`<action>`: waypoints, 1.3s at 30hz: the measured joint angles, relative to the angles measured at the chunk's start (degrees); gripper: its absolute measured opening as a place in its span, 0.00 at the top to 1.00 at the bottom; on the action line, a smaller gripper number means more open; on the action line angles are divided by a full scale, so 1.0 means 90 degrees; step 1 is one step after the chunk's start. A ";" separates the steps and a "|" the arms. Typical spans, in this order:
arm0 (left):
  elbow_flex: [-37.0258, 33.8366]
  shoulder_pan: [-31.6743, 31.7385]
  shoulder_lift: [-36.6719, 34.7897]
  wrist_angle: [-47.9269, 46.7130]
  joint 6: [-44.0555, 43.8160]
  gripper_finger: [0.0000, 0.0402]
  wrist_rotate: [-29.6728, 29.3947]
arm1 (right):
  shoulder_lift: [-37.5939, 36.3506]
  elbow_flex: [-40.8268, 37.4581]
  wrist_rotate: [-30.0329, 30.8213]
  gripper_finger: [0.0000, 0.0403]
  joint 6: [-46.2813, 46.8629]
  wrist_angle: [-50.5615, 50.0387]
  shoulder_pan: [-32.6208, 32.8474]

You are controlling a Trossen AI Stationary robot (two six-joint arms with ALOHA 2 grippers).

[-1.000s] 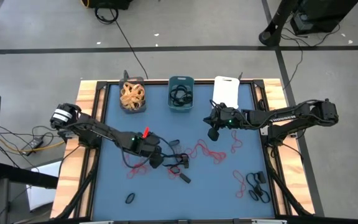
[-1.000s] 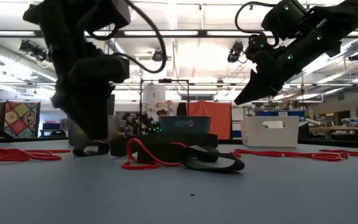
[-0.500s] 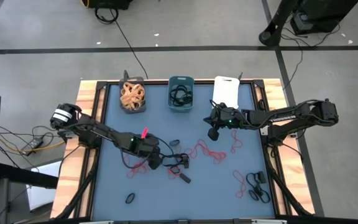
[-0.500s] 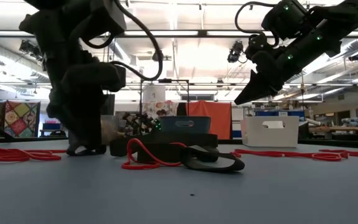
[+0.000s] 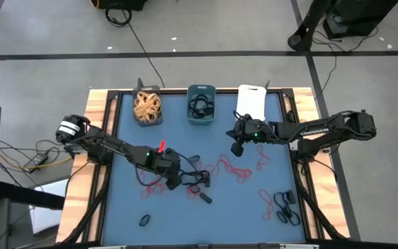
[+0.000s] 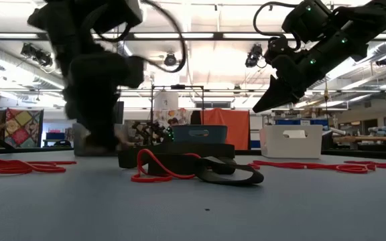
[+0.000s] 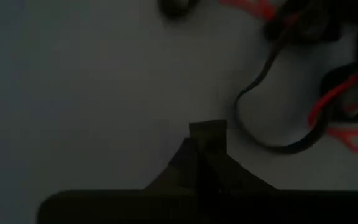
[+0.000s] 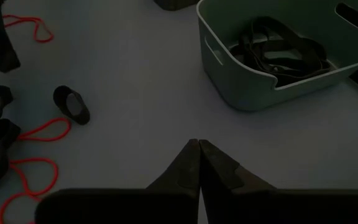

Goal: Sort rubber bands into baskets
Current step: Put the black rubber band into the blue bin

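Note:
Three baskets stand along the far edge: a dark grey one [image 5: 147, 107] with tan rubber bands, a teal one [image 5: 201, 104] with black bands, and a white one [image 5: 251, 100]. Red rubber bands [image 5: 230, 167] and black ones [image 5: 199, 181] lie loose on the blue mat. My left gripper [image 5: 173, 181] is down in the heap left of centre, shut on a small black rubber band [image 7: 207, 129]. It shows blurred in the low view [image 6: 96, 148]. My right gripper [image 5: 237, 149] hangs shut and empty above the mat, near the white basket. Its fingertips [image 8: 197, 144] point past the teal basket [image 8: 278, 56]. My left gripper pinches a short dark piece of the black band [image 7: 207, 127] between its two fingertips. The fingers come slanting down from above. Only that bit shows beyond the tips. Blur in the low view hides how the rest of the band hangs.
A long black loop [image 7: 272, 134] and red bands [image 7: 344, 118] lie just beyond my left fingertips. Another black band [image 8: 72, 102] lies ahead of my right gripper. More black bands lie at the near right [image 5: 287, 207] and near left [image 5: 144, 220]. Black rails [image 5: 97, 138] edge the mat.
My left gripper has shut, rolling slightly, over the small black band that lay on the mat beside it. In the low view that band is gone from its spot.

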 joint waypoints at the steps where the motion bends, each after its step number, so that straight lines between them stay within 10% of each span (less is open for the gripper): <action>1: 0.0101 0.0051 -0.0002 -0.0055 0.0151 0.99 -0.0015 | 0.0000 0.0000 0.0000 0.96 0.0002 0.0002 0.0000; 13: 0.1139 0.1238 -0.0005 -0.0375 0.1957 0.99 -0.0240 | 0.0000 0.0000 -0.0010 0.97 0.0015 0.0003 0.0000; 39: 0.1084 0.2708 0.0209 0.2813 0.3499 0.99 -0.0304 | 0.0000 0.0002 -0.0024 0.96 0.0066 0.0177 0.0000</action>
